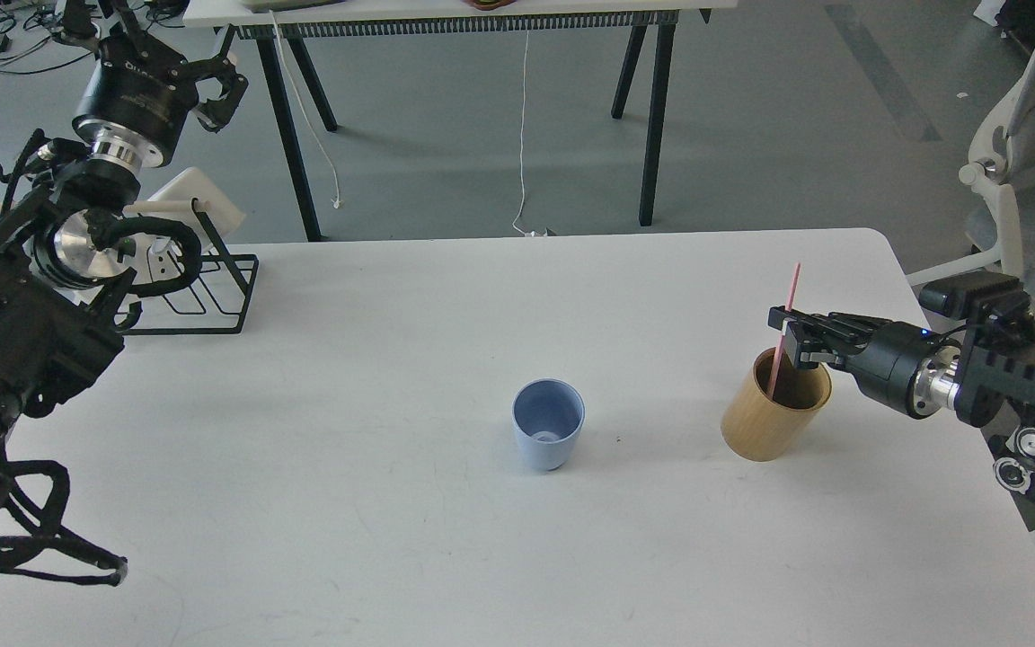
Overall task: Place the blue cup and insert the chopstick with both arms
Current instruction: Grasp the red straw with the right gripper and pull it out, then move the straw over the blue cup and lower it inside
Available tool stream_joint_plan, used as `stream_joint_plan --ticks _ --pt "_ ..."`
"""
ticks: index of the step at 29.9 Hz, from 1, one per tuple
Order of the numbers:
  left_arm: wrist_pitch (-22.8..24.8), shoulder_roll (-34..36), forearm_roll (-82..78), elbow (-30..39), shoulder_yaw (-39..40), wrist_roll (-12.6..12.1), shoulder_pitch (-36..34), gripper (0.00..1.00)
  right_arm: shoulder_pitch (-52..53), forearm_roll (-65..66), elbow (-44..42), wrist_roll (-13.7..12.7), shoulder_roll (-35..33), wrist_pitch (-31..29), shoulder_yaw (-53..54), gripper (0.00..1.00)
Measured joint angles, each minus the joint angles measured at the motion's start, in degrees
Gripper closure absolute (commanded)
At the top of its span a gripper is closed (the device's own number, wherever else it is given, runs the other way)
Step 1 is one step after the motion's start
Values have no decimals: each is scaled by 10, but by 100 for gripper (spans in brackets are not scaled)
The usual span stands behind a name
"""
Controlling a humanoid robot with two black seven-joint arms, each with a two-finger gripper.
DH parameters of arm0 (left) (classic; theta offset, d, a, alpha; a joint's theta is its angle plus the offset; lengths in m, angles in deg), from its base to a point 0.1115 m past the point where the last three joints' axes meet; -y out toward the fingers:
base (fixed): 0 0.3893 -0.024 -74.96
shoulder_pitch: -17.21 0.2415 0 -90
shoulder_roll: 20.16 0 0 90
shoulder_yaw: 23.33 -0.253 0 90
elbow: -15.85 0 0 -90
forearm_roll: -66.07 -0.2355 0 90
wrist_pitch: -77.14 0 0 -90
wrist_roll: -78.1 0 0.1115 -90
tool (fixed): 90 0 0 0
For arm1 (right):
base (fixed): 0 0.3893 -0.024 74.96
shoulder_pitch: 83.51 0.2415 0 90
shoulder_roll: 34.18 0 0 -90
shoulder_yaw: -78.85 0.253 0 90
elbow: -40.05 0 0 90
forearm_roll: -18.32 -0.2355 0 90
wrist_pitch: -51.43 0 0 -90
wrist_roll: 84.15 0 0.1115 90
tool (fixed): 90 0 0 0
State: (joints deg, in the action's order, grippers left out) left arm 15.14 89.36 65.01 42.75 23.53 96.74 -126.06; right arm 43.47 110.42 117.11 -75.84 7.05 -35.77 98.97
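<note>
The blue cup [548, 435] stands upright and empty near the middle of the white table [392, 557]. The pink chopstick [786, 319] stands tilted with its lower end inside a tan wooden cylinder [774, 419] at the right. My right gripper [787, 332] reaches in from the right over the cylinder's rim, its fingers shut on the chopstick's middle. My left gripper [219, 90] is raised high at the far left, off the table's back edge, open and empty.
A black wire rack [212, 296] with a white plate-like piece [199, 207] stands at the table's back left, under my left arm. A second table [482, 18] stands behind. A grey office chair [1034, 171] is at the right.
</note>
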Motion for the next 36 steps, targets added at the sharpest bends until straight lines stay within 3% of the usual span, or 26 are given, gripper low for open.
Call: stream_joint_plan --ticks 10,16,24,36 --pt "0 3 0 0 0 0 -1 0 40 -7 117 5 -159 -6 10 99" --pt "0 4 0 0 0 -1 -1 0 141 -16 130 7 -191 -13 13 99" --pt "0 8 0 0 0 -2 -1 0 186 -117 125 7 -102 -14 18 99" --pt "0 10 0 0 0 -2 0 0 178 -117 107 7 75 -16 -29 99"
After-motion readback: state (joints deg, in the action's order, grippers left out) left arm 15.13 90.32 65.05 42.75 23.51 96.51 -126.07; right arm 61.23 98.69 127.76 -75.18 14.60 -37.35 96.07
